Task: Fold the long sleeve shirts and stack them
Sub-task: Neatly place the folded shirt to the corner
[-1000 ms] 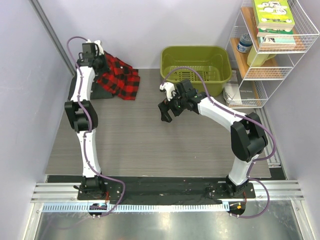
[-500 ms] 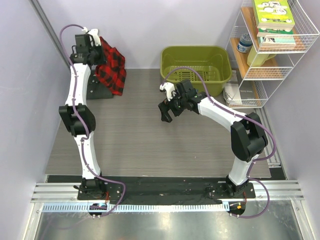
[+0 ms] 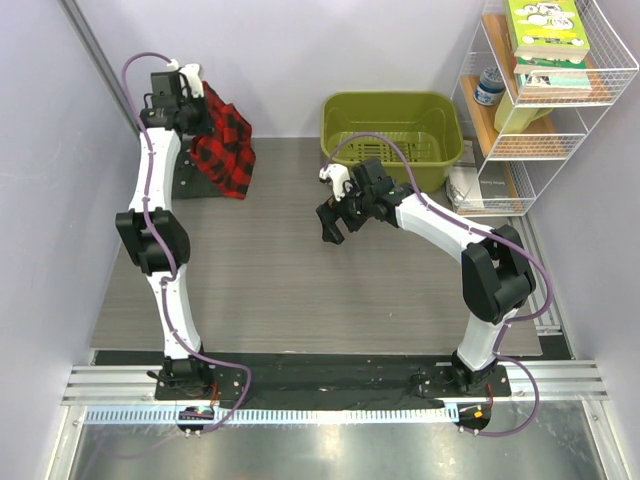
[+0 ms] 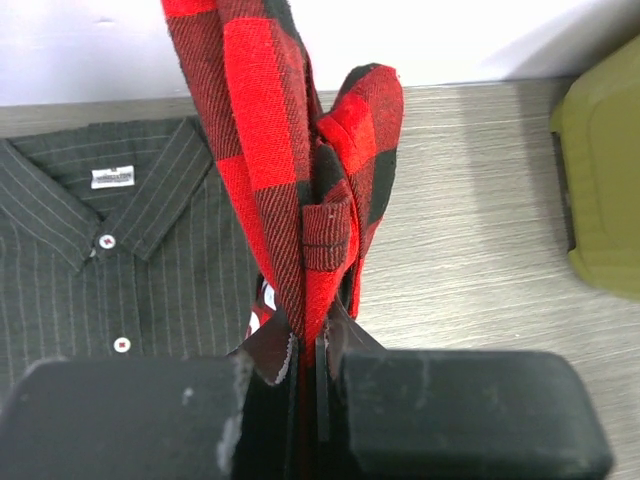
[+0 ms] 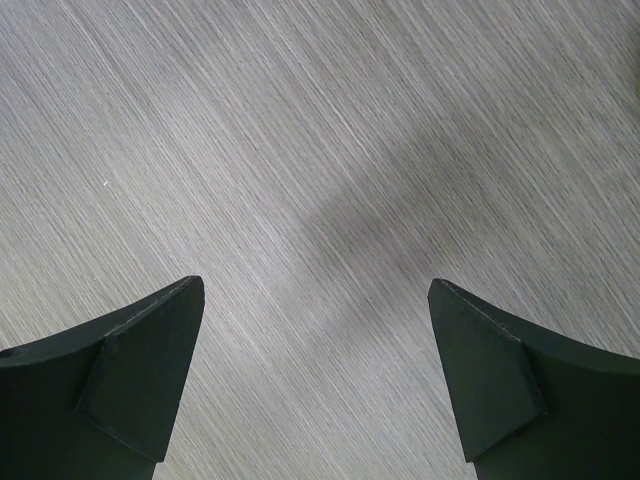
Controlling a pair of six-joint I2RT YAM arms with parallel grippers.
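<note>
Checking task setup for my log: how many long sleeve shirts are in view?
2. The red plaid shirt hangs from the shut left jaws at the far left; the grey striped shirt lies flat on the table below it, partly hidden.

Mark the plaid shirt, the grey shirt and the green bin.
plaid shirt [image 4: 262,150], left wrist view, on the hanging red-and-black fold.
grey shirt [image 4: 50,290], left wrist view, on the striped front below the collar.
green bin [image 3: 392,98], top view, on its far rim.

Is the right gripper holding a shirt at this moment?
No, the right gripper stands wide open, and only the table surface shows between its jaws.
</note>
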